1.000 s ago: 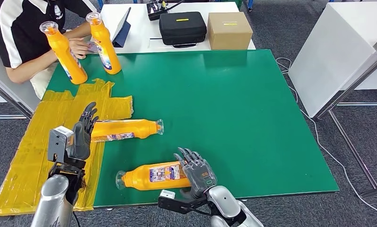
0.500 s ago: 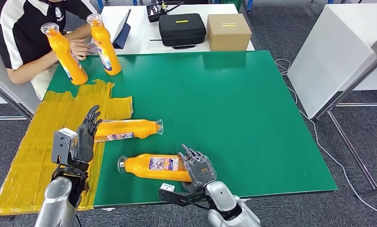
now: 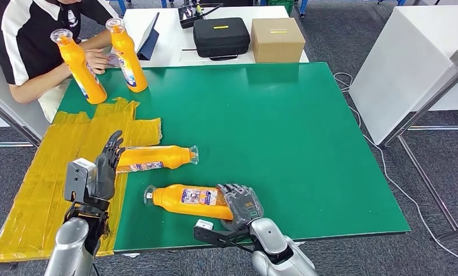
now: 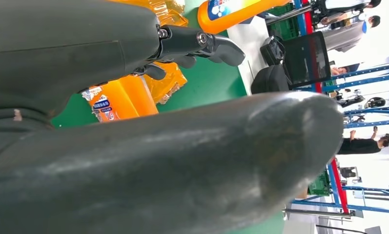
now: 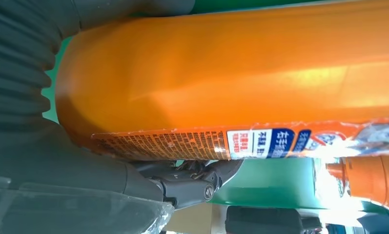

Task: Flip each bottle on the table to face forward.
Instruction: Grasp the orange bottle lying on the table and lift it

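Note:
Two orange bottles lie on the green table (image 3: 284, 126). The near bottle (image 3: 186, 202) lies close to the front edge with its cap to the left and a label facing up. My right hand (image 3: 241, 202) grips its base end, fingers curled over it. In the right wrist view this bottle (image 5: 231, 83) sits against the hand (image 5: 60, 165). The second bottle (image 3: 154, 157) lies farther back, cap to the right. My left hand (image 3: 105, 168) stands at its base end with fingers spread, holding nothing; from the left wrist that bottle (image 4: 119, 100) shows beyond the fingers (image 4: 202, 44).
A seated person (image 3: 25, 40) at the far left is beside two upright orange bottles (image 3: 80, 68) (image 3: 126, 54) on the table. Crinkled yellow sheeting (image 3: 48, 167) covers the table's left side. Behind stand a black case (image 3: 220, 34), a cardboard box (image 3: 278, 39) and a tablet (image 3: 147, 31).
The near bottle has swung in my right hand: its cap end moved away from the front edge and its body rolled. My left hand edged slightly towards the second bottle.

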